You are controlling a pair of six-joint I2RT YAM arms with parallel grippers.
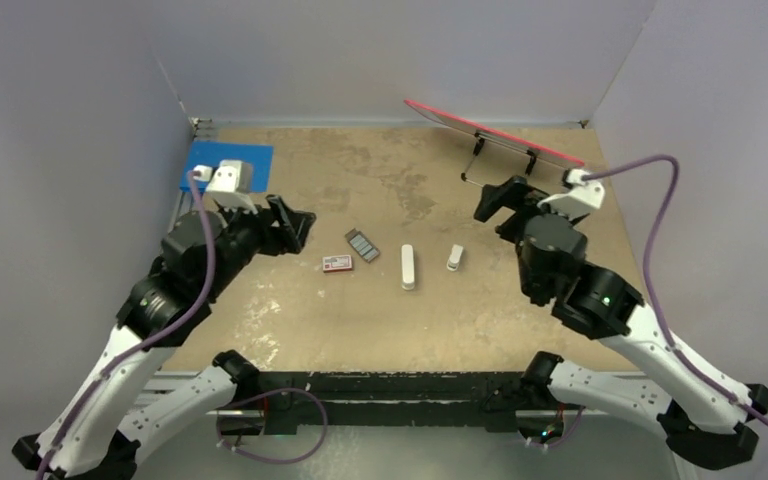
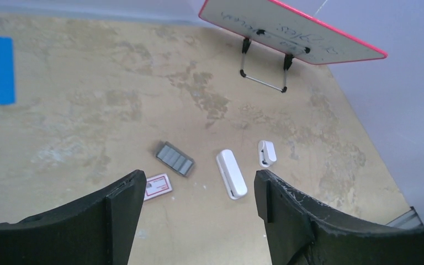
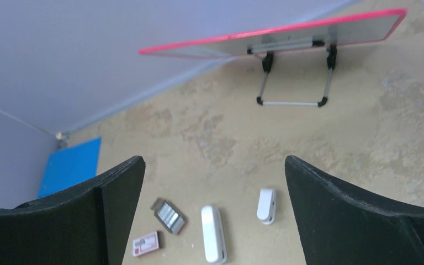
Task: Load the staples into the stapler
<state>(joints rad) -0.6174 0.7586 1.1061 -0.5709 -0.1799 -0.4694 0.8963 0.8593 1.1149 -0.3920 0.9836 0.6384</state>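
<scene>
The white stapler (image 1: 408, 267) lies flat mid-table; it also shows in the left wrist view (image 2: 231, 173) and the right wrist view (image 3: 213, 233). The grey staples (image 1: 363, 245) lie in a dark tray left of it, seen also in the left wrist view (image 2: 174, 158) and the right wrist view (image 3: 169, 216). Their red-and-white box (image 1: 337, 263) lies just nearer, also in the left wrist view (image 2: 158, 186) and the right wrist view (image 3: 146, 243). My left gripper (image 1: 295, 228) is open and empty, left of them. My right gripper (image 1: 492, 205) is open and empty, to the right.
A short white piece (image 1: 455, 258) lies right of the stapler. A red-rimmed whiteboard (image 1: 490, 133) stands on a wire stand at the back right. A blue pad (image 1: 226, 165) lies at the back left. Walls enclose the table on three sides.
</scene>
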